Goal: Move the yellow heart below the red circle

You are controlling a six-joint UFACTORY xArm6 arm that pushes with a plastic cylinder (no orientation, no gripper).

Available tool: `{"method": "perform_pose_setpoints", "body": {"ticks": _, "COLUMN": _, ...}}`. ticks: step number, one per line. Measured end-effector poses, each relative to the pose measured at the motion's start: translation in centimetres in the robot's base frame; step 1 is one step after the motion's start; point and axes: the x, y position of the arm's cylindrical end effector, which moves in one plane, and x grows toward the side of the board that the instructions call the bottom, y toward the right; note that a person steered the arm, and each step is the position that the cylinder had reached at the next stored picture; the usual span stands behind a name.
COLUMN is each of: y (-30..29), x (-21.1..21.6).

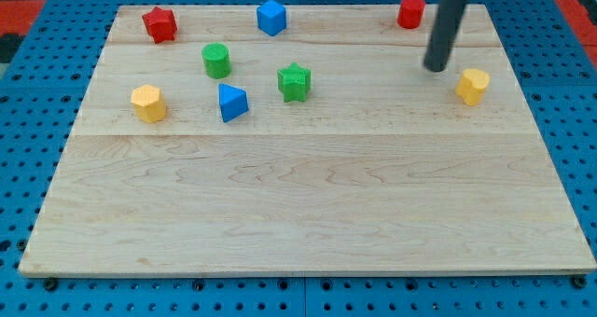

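**Nudging the yellow heart under the red circle: approach stage**

Bare wood fills the near half of the surface (308, 214), a pale plank board with nothing on it down toward the view's bottom. All blocks sit in the far half.

Our rod has no gripper to open or close, so nothing is grasped; my tip (436, 68) rests on the board just to the view's left of the yellow heart (473, 85), slightly above it, with a narrow gap showing between them. No contact that we can make out.

The red circle (410, 11) stands near the view's top edge, up and left of the heart. The heart already lies lower than it, but off to the view's right.

Our read: we are in the approach, not yet pushing. The heart needs to go toward the view's left to sit directly under the circle. From where the tip stands now, a push would send it the wrong way, so we judge the tip must first go round to the heart's right side.

Elsewhere, well apart: red star (159, 24), blue cube (271, 17), green cylinder (216, 60), green star (294, 81), blue wedge (232, 103), yellow hexagon (148, 103).

Around the board: blue pegboard (37, 93) with rows of holes.
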Motion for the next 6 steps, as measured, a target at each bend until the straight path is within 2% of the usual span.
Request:
{"method": "perform_pose_setpoints", "body": {"ticks": 1, "y": 4.5, "x": 1.6}}
{"method": "perform_pose_setpoints", "body": {"ticks": 2, "y": 5.3, "x": 6.7}}
{"method": "perform_pose_setpoints", "body": {"ticks": 3, "y": 0.4, "x": 6.1}}
{"method": "perform_pose_setpoints", "body": {"ticks": 4, "y": 0.2, "x": 4.6}}
{"method": "perform_pose_setpoints", "body": {"ticks": 5, "y": -0.7, "x": -2.1}}
{"method": "perform_pose_setpoints", "body": {"ticks": 6, "y": -6.2, "x": -3.7}}
